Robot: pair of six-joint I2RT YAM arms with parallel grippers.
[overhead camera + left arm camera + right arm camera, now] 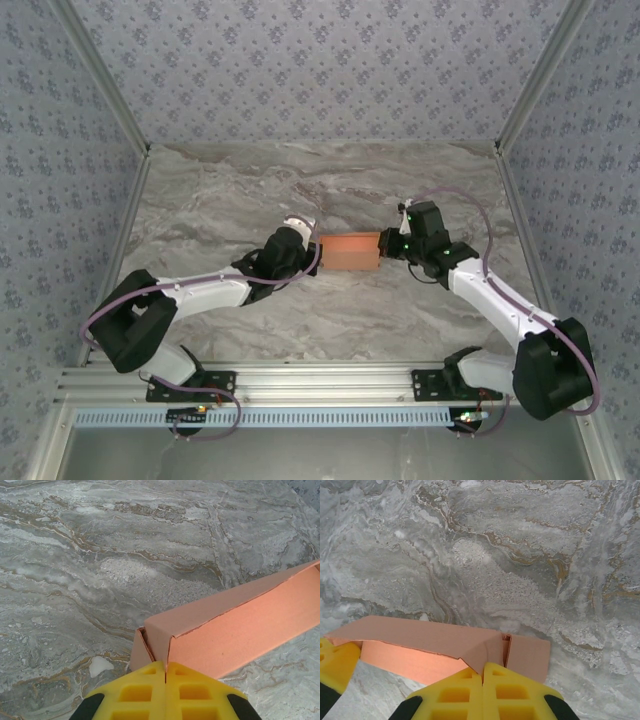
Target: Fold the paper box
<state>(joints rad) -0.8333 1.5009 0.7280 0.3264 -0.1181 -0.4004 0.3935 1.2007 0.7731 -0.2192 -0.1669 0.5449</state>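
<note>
The paper box (350, 250) is a salmon-orange card tube held up above the middle of the marble table, between the two arms. My left gripper (310, 247) is at its left end, jaws shut, with the box's end corner (159, 642) running into the slit between the yellow fingertips (145, 680). A loose side flap (139, 650) stands beside it. My right gripper (388, 243) is shut on the right end, where a creased bit of card (490, 652) enters the slit. An end flap (530, 655) sticks out past that gripper.
The marble tabletop (330, 180) stretches beyond and around the box. Patterned walls (300, 70) close off the back and both sides. The left gripper's yellow finger (335, 662) shows at the left edge of the right wrist view.
</note>
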